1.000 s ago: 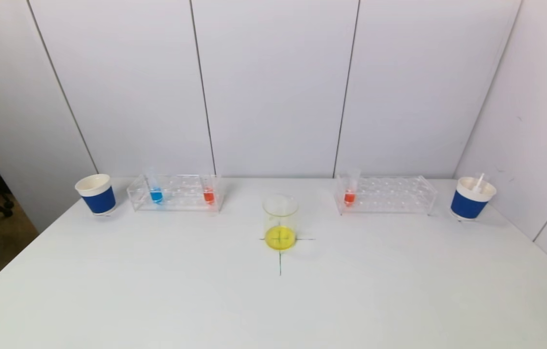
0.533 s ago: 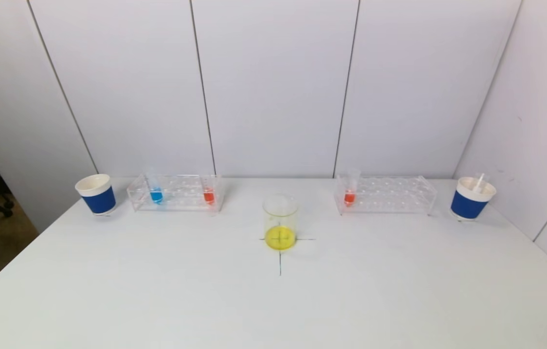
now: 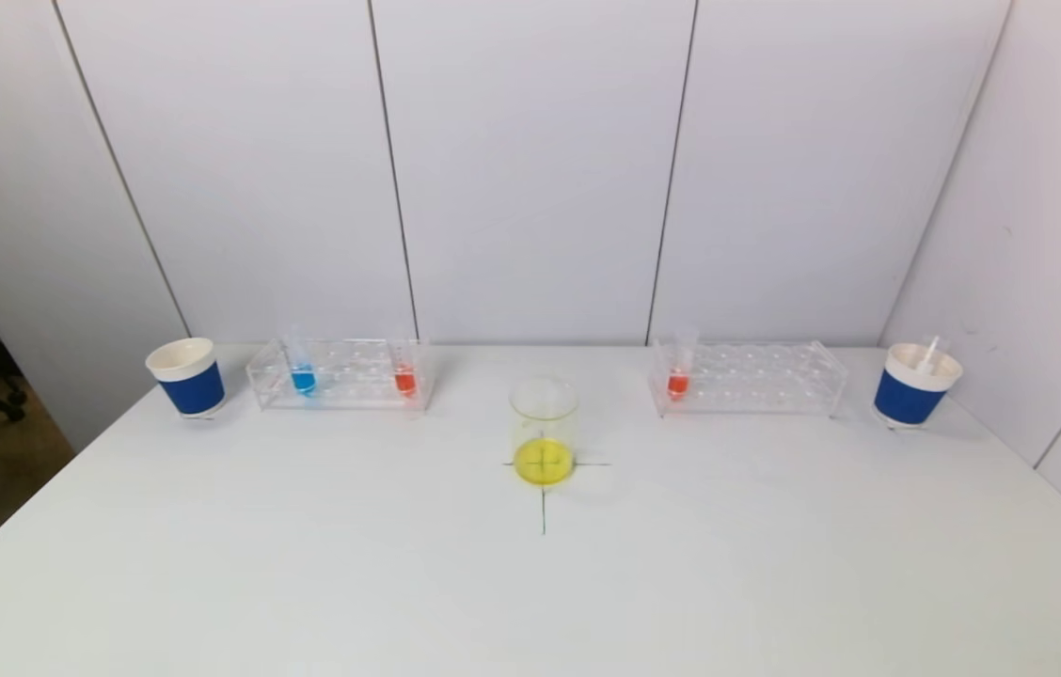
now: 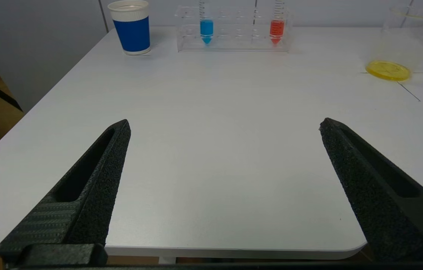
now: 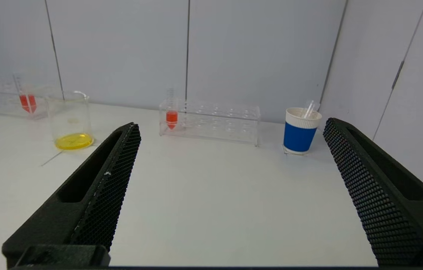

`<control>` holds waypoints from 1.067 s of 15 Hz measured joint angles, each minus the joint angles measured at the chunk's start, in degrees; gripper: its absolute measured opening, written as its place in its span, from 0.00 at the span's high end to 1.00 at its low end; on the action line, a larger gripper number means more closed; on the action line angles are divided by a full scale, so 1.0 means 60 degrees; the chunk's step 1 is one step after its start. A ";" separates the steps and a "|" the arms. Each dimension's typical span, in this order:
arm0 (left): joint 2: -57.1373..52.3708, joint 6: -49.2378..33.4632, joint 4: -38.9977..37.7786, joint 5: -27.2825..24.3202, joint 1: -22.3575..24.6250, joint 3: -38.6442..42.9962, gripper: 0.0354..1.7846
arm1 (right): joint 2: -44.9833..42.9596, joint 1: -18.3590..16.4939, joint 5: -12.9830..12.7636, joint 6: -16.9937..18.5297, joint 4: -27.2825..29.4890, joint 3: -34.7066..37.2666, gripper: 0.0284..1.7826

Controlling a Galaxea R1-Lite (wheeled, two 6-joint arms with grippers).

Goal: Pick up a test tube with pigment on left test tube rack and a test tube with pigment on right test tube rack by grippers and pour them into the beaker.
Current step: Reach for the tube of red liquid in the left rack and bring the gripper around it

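The clear left rack (image 3: 342, 374) stands at the back left and holds a blue-pigment tube (image 3: 302, 374) and an orange-red tube (image 3: 404, 376). The clear right rack (image 3: 756, 378) holds one orange-red tube (image 3: 678, 378) at its near-centre end. The glass beaker (image 3: 544, 431) with yellow liquid stands on a cross mark at the table's middle. Neither gripper shows in the head view. My left gripper (image 4: 224, 125) is open and empty over the table's near left edge. My right gripper (image 5: 232, 125) is open and empty over the near right side, facing the right rack (image 5: 211, 120).
A blue-and-white paper cup (image 3: 187, 376) stands left of the left rack. Another such cup (image 3: 913, 384) with a clear tube in it stands right of the right rack. White wall panels close the back and right. The table's left edge drops to the floor.
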 joint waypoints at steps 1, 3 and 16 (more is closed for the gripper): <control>0.0000 -0.0004 0.0000 0.0000 -0.0004 0.0000 0.01 | -0.0014 0.0000 -0.0043 -0.0158 0.0114 0.0043 0.00; 0.0000 -0.0004 0.0000 0.0000 0.0000 0.0000 0.01 | -0.0026 -0.0004 -0.0282 -0.0368 0.0740 0.0079 0.00; 0.0000 -0.0004 -0.0004 0.0000 0.0000 0.0000 0.01 | -0.0045 -0.0004 -0.0841 0.0148 0.2231 0.0087 0.00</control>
